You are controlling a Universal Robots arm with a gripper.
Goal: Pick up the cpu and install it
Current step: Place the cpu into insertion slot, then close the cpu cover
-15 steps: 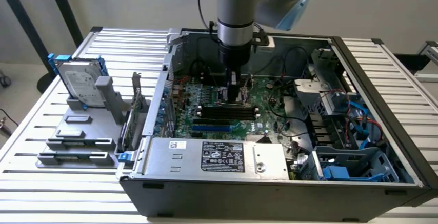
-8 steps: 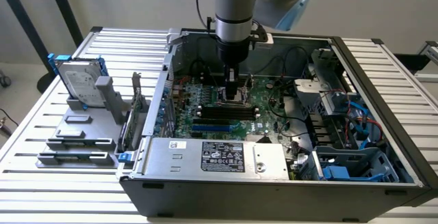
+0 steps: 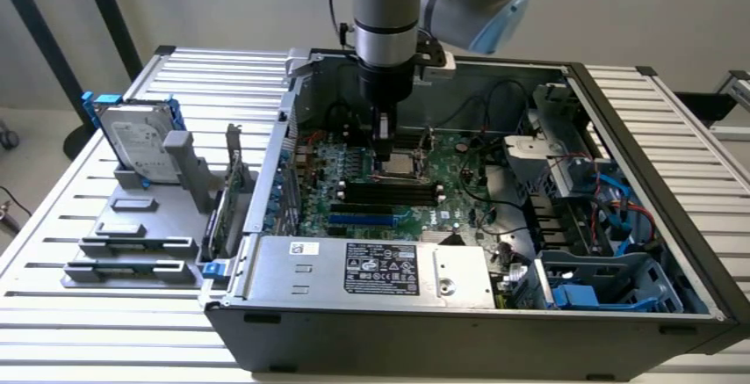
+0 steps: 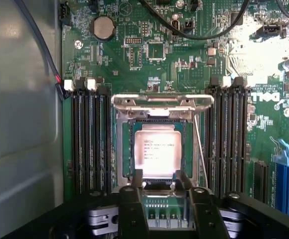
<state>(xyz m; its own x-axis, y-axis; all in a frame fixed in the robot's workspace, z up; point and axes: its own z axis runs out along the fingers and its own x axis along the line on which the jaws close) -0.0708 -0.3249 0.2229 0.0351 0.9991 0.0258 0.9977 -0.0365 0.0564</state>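
The cpu (image 4: 158, 152), a small square chip with a pale silver top, lies flat in the motherboard socket (image 4: 122, 149) between the two banks of black memory slots. The socket's metal frame (image 4: 162, 101) stands raised at the chip's far side. My gripper (image 4: 159, 178) hangs just over the chip's near edge. It is open, and its two black fingertips (image 4: 137, 177) stand about a chip's width apart by the near corners. In the exterior view the gripper (image 3: 381, 157) reaches straight down into the open computer case (image 3: 656, 120) onto the socket.
Memory slots (image 4: 90, 144) flank the socket closely. The grey case wall (image 4: 20, 124) rises on one side and a blue slot (image 4: 282, 174) stands on the other. Outside the case, a grey fixture (image 3: 129, 248) carries a hard drive (image 3: 139, 142) in a blue bracket. The power supply (image 3: 375, 270) fills the left half of the case front.
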